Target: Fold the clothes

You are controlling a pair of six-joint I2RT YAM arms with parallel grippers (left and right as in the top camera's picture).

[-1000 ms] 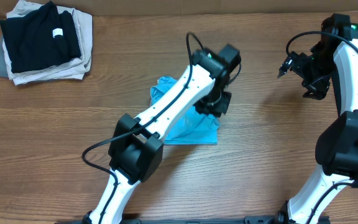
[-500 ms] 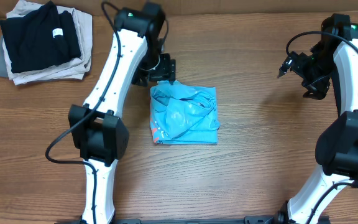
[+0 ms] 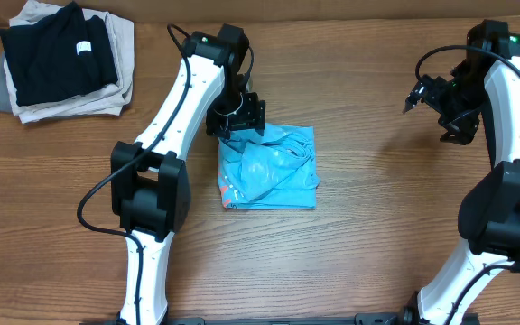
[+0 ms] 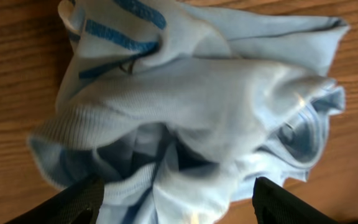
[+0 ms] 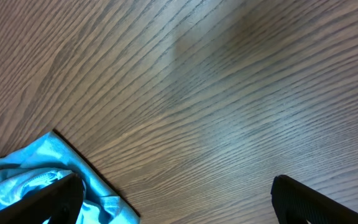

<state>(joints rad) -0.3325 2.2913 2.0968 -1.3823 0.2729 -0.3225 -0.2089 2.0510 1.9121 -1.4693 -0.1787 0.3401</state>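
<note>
Roughly square T-shirt [image 3: 273,171], lettering [image 3: 226,191] leftward

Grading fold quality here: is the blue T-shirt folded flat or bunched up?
Folded but bunched: the T-shirt lies as a rough square on the table, yet its top layers are rumpled and puffed, not flat.

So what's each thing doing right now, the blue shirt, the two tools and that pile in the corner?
blue T-shirt: folded into a rough square, rumpled on top
left tool: open, over a corner of the shirt
right tool: open, empty, away from the shirt
clothes pile: stacked, black piece on top
</note>
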